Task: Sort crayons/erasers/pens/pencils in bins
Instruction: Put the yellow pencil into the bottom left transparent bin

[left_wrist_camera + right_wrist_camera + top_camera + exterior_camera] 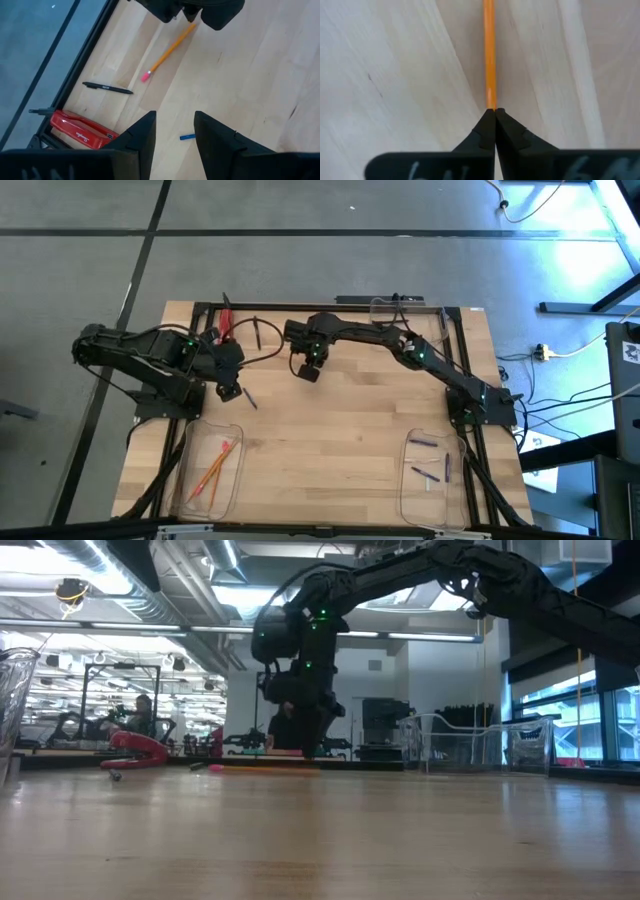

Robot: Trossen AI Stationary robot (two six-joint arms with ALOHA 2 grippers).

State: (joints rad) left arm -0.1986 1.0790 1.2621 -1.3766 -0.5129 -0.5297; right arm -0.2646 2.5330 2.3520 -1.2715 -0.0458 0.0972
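An orange pencil with a pink eraser end lies out from my right gripper, which is shut on it near the table's far middle. My left gripper hovers open at the far left, holding nothing. Below it on the wood are a black pen and a small blue piece. The near-left bin holds pencils. Dark blue crayons lie in the near-right bin. My right gripper pinches the pencil near the end opposite its eraser between its two fingertips. The fingers come from above, pointing down, and lie across the pencil. The pencil runs out nearly level toward the table's left; whether its pink end rests on the wood I cannot tell.
A red stapler lies by the far-left frame rail. A third clear bin stands at the far right. The black pen lies near the far edge. Bare wood stretches across the table's middle.
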